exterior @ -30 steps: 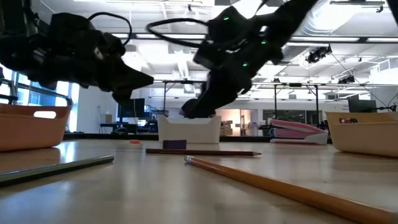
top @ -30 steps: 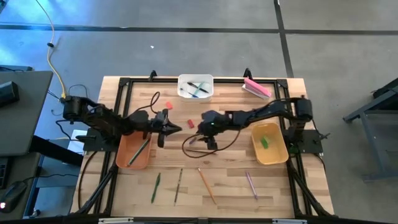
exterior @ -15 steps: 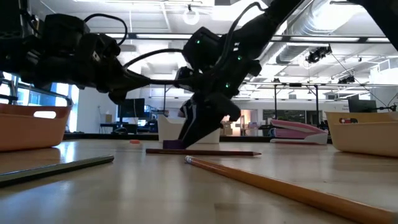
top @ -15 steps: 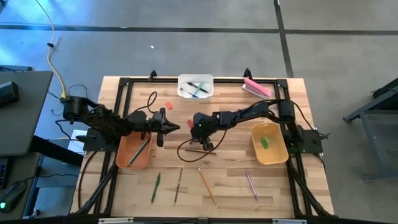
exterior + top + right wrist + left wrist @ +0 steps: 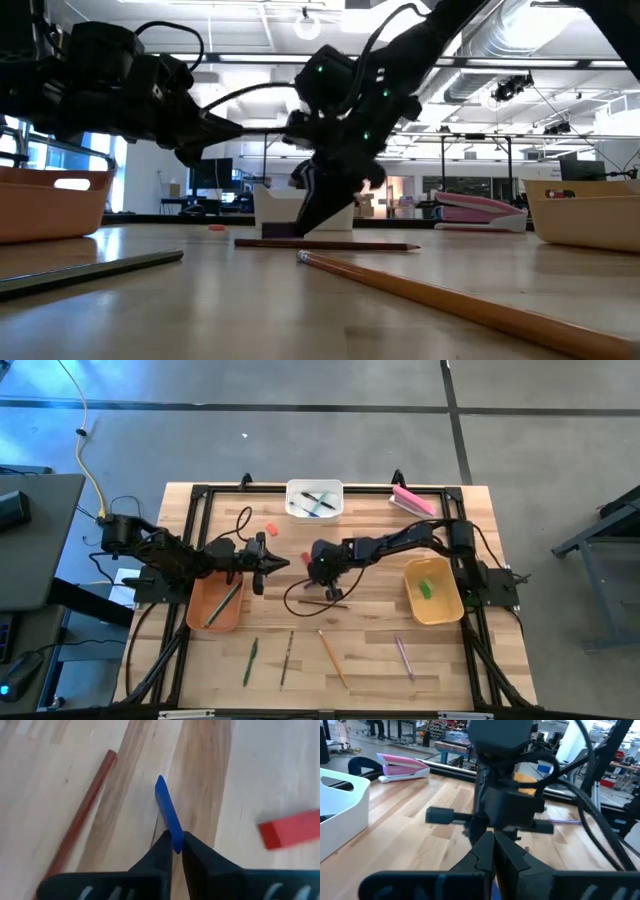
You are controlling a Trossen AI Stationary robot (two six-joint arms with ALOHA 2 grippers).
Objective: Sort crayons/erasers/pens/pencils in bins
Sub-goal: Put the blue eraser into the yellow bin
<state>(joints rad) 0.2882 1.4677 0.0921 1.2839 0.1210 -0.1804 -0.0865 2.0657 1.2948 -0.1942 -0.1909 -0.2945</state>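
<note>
pink stapler [image 5: 412, 501] at table's [image 5: 370, 650] far right corner; yellow cable [image 5: 88, 455] on floor.

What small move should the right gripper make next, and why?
Probably lift straight up. The right gripper looks shut on the blue crayon, which lies near the brown pencil and a red crayon on the table.

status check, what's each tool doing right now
Right tool down at table centre, shut on blue-purple crayon. Left tool shut, empty, beside orange bin. Brown pencil and red crayon lie close by.
</note>
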